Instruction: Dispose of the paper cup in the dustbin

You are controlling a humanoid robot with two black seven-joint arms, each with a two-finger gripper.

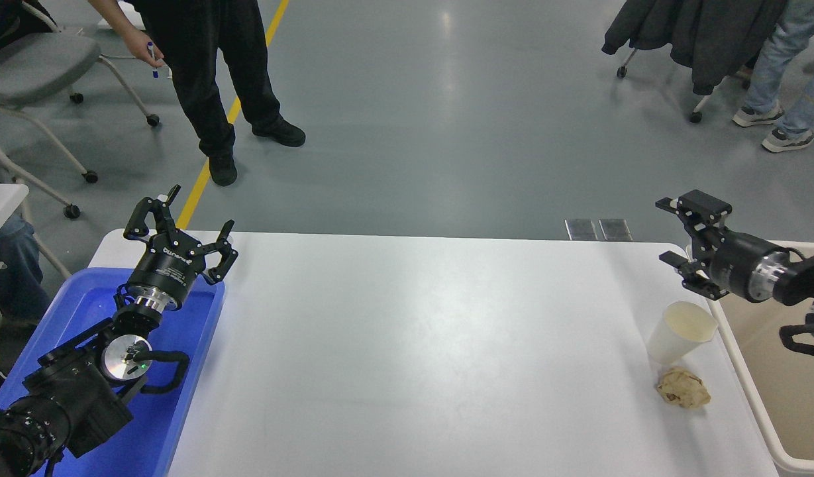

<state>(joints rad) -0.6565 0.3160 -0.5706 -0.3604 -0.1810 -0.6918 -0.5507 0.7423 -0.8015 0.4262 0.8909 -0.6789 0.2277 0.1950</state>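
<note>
The off-white paper cup (679, 339) stands upright near the table's right edge, its cream inside showing. The beige dustbin (744, 371) stands just right of the table, partly cut off by the picture's edge. My right gripper (685, 240) is open and empty. It hovers above the bin's far-left corner, behind and a little right of the cup, not touching it. My left gripper (181, 228) is open and empty, parked at the lower left over the blue tray.
A crumpled brown paper ball (683, 389) lies just in front of the cup. A blue tray (188, 371) sits at the table's left under the left arm. A person (208, 73) stands beyond the far left; chairs and another person are at the back.
</note>
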